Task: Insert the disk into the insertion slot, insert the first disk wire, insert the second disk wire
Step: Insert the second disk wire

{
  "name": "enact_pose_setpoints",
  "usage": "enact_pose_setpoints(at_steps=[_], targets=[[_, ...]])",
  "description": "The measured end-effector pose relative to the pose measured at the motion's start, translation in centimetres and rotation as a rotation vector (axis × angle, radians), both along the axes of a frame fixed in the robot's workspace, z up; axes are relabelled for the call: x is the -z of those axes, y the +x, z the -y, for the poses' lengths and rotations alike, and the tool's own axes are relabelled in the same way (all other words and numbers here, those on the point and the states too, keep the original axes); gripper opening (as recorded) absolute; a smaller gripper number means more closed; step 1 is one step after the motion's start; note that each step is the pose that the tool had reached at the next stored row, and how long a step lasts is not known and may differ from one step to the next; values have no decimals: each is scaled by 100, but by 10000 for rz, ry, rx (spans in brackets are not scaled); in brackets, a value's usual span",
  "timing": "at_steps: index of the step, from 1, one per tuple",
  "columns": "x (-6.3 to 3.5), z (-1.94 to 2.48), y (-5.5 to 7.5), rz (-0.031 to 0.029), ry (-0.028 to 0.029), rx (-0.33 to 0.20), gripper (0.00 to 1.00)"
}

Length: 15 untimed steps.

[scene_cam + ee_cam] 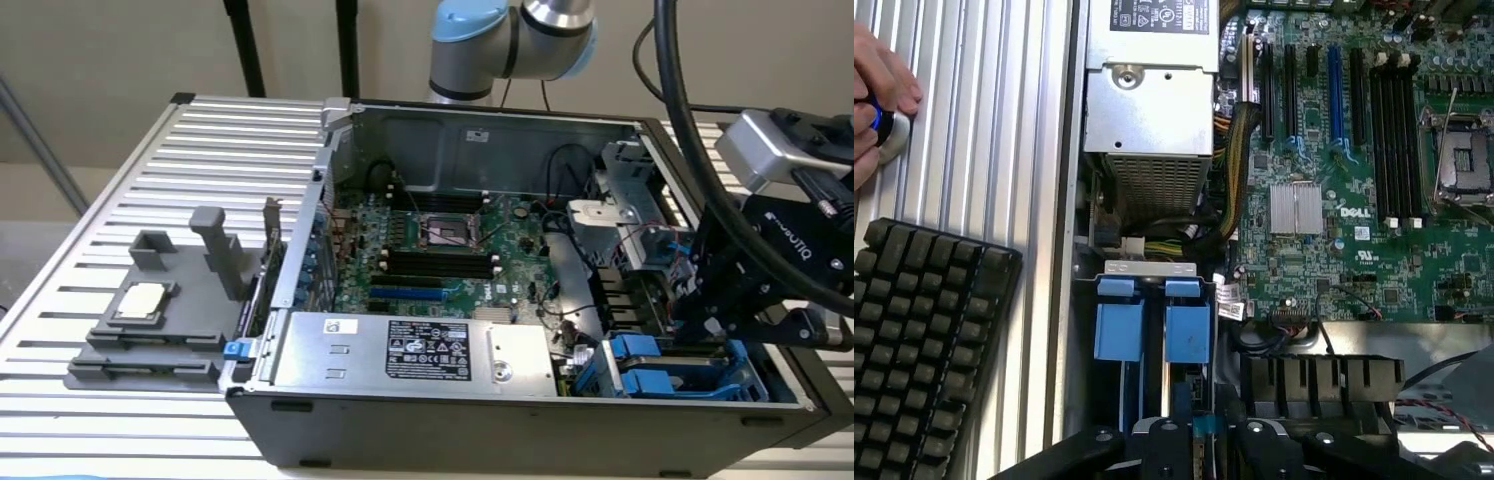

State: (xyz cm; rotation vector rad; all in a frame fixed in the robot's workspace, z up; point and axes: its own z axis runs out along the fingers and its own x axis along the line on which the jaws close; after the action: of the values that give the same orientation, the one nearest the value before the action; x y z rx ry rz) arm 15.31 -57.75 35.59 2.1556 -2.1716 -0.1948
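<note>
Blue plastic tabs, two, cap the insertion slot (1151, 320), a grey metal cage at the open computer case's (534, 405) five-o'clock corner in the exterior view. Black gripper (727, 325) directly above the cage; jaw state cannot be told. Ribbed aluminium table (147, 190). One keyboard (924, 340); one hand (879, 100).

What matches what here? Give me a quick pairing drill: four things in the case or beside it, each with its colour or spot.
Things:
1. drive cage tabs
2. keyboard
3. power supply box
4. gripper

Descriptions:
A. black, lying on the ribbed table outside the case
B. bright blue
C. silver with a black label
D. above the drive cage, at the exterior view's right

Pairs: 1-B, 2-A, 3-C, 4-D
</note>
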Motion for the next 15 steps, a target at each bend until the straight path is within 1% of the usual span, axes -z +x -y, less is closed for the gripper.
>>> enact_pose_setpoints(at_steps=[7,8,9,10,11,12,15], targets=[[20,-2,-1,25,2,-1,24],[21,-3,-1,28,2,-1,22],[21,-4,-1,33,1,-1,22],[24,-5,-1,38,1,-1,15],[27,-6,-1,45,-1,-1,15],[34,-6,-1,51,-1,-1,11],[74,-5,-1,83,-1,-1,11]])
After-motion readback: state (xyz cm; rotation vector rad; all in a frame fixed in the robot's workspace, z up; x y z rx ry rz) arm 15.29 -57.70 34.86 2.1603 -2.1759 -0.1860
